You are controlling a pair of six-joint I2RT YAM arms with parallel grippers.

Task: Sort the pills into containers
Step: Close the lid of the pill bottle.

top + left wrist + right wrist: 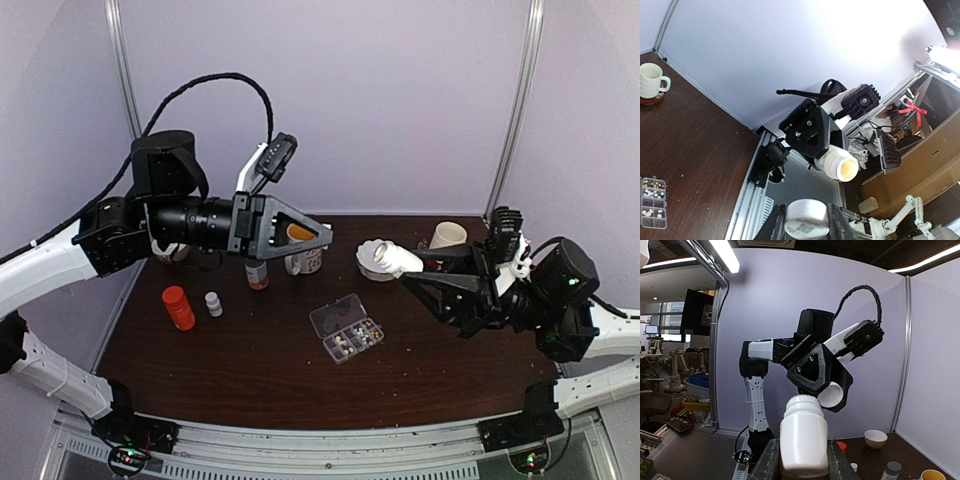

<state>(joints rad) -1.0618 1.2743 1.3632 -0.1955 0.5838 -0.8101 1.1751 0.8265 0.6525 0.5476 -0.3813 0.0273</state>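
The clear pill box (347,328) lies open at mid-table, with pale pills (352,340) in its compartments. It also shows in the left wrist view as the pill box (652,202) at the lower left edge. My right gripper (408,272) is raised to the right of the box and is shut on an uncapped white bottle (803,437). The bottle (403,262) is tipped with its mouth pointing left. My left gripper (322,235) hovers high over the back of the table, shut on the bottle's white cap (806,225).
An orange bottle (179,307) and a small white bottle (213,303) stand at the left. A mug (303,262), an amber bottle (258,275), a white bowl (368,268) and a cream cup (448,236) line the back edge.
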